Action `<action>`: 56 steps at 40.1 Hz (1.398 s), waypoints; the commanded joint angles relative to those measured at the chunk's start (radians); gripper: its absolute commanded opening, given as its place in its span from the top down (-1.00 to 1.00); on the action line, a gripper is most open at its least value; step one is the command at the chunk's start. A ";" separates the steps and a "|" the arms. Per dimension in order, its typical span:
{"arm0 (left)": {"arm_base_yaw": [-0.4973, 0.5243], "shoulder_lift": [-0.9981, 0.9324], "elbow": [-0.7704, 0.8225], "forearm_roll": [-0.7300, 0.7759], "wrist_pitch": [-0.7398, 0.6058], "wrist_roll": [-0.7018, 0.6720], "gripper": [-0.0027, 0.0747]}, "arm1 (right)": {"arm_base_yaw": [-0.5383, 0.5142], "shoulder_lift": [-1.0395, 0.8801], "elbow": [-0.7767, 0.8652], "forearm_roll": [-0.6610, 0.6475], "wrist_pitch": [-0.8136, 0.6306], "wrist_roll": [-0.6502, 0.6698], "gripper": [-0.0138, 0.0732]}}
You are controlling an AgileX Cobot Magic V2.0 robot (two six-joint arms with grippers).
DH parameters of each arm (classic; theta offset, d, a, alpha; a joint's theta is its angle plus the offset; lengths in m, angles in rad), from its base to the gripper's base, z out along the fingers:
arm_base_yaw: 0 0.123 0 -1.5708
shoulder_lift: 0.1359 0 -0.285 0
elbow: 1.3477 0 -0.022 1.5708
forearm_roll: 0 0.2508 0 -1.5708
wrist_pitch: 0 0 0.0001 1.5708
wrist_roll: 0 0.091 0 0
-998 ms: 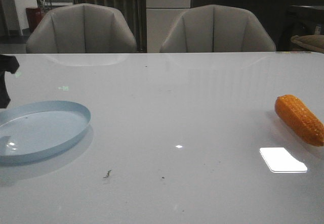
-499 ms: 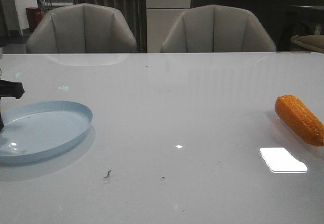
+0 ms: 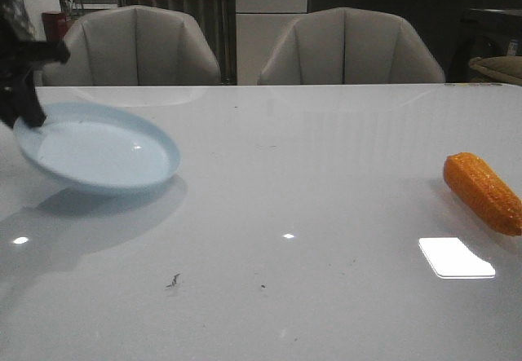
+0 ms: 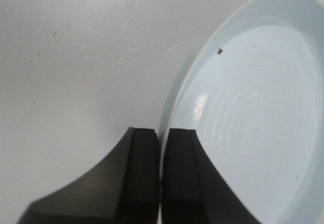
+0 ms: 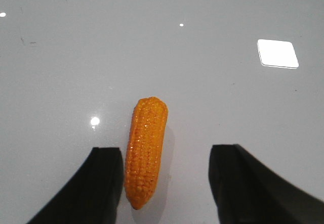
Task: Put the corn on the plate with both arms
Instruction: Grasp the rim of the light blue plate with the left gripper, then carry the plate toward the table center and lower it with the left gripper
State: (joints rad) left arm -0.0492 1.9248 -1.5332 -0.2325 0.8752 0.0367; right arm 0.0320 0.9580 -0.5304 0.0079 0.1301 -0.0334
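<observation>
The pale blue plate hangs tilted above the table at the left, held by its rim in my left gripper, which is shut on it. In the left wrist view the two black fingers pinch the plate at its edge, and my left gripper shows no gap beyond the rim. The orange corn lies on the table at the right edge. In the right wrist view the corn lies between the fingers of my open right gripper, closer to one finger. The right arm is out of the front view.
Two grey chairs stand behind the far edge of the white table. A bright light reflection lies on the table near the corn. Small dark specks sit near the front.
The left gripper has lifted the plate off the table, moved it up and to the right and tilted it. The corn has not moved.
</observation>
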 commanded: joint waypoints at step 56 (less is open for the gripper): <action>-0.266 0.215 -0.155 -0.334 0.019 -0.006 0.57 | -0.004 -0.009 -0.036 -0.001 -0.069 -0.002 -0.44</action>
State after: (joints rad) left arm -0.3102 2.1937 -1.6526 -0.5439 0.8889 0.0367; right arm 0.0320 0.9580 -0.5304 0.0079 0.1316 -0.0334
